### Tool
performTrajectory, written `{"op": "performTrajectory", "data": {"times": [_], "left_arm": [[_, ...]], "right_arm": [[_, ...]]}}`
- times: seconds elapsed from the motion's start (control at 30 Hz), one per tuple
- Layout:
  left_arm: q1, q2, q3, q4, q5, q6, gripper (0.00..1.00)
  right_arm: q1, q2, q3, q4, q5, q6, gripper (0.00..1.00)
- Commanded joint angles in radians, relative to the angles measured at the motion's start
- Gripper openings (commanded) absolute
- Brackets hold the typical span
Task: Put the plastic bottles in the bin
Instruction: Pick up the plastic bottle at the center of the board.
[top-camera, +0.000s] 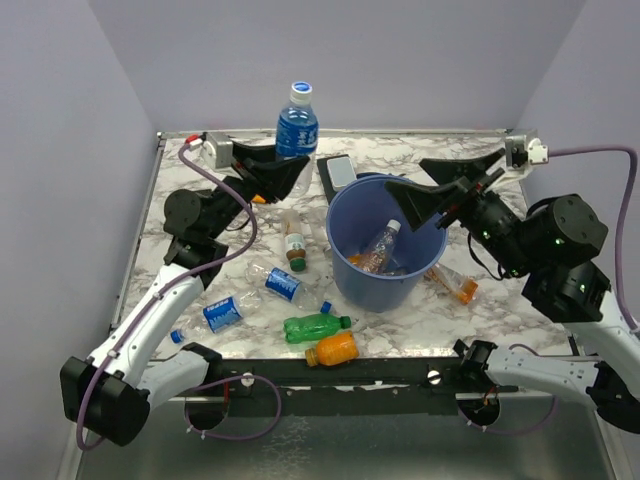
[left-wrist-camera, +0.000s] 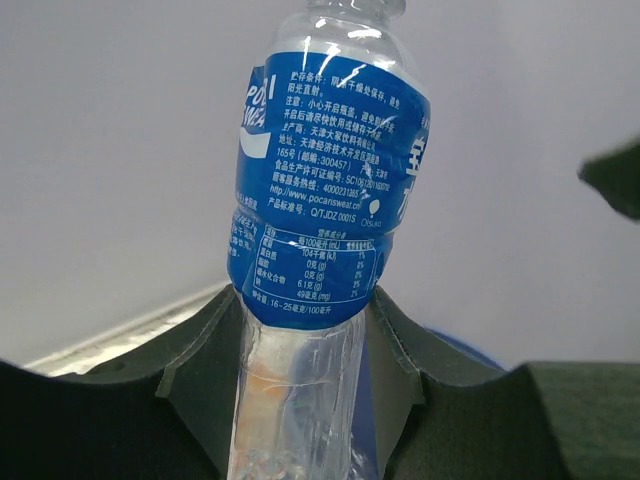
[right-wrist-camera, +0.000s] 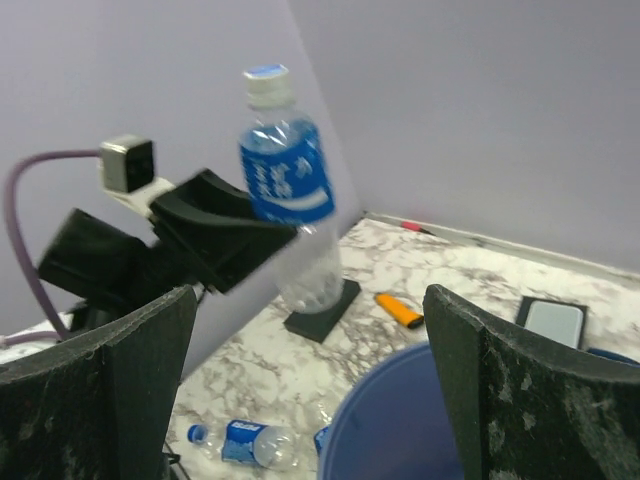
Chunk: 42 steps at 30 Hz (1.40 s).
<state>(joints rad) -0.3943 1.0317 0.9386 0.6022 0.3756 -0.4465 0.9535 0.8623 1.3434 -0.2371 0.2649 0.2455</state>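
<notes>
My left gripper (top-camera: 288, 166) is shut on the lower body of a clear plastic bottle (top-camera: 297, 124) with a blue label and cap, held upright above the table's far left. In the left wrist view the bottle (left-wrist-camera: 325, 170) rises between the dark fingers (left-wrist-camera: 200, 350). The blue bin (top-camera: 385, 255) stands mid-table with at least one bottle (top-camera: 381, 244) inside. My right gripper (top-camera: 415, 185) hangs open over the bin's far rim, with nothing between its fingers (right-wrist-camera: 140, 380). On the table lie a brown bottle (top-camera: 294, 246), two clear blue-labelled ones (top-camera: 276, 282) (top-camera: 216, 314), a green one (top-camera: 314, 326) and two orange ones (top-camera: 333, 349) (top-camera: 455, 284).
A phone-like flat device (top-camera: 339, 171) lies behind the bin. The right wrist view shows a flat black rectangle (right-wrist-camera: 322, 314) and an orange marker (right-wrist-camera: 399, 310) on the marble top under the held bottle (right-wrist-camera: 287, 190). Purple walls close in the back and sides.
</notes>
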Motion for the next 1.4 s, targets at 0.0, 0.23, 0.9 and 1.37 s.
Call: {"op": "performTrajectory", "data": {"times": [0.0, 0.23, 0.9, 1.37], "left_arm": [[-0.064, -0.005, -0.055, 0.152, 0.177, 0.058, 0.33], [-0.132, -0.054, -0.118, 0.173, 0.191, 0.105, 0.33], [-0.183, -0.098, -0.175, 0.174, 0.148, 0.149, 0.31], [-0.189, -0.114, -0.182, 0.158, 0.131, 0.17, 0.31]], "right_arm": [[-0.002, 0.105, 0.105, 0.074, -0.177, -0.012, 0.99], [-0.002, 0.265, 0.201, 0.134, -0.187, -0.01, 0.99], [-0.002, 0.419, 0.335, 0.086, -0.223, 0.003, 0.5], [-0.002, 0.476, 0.398, -0.044, -0.191, 0.003, 0.29]]}}
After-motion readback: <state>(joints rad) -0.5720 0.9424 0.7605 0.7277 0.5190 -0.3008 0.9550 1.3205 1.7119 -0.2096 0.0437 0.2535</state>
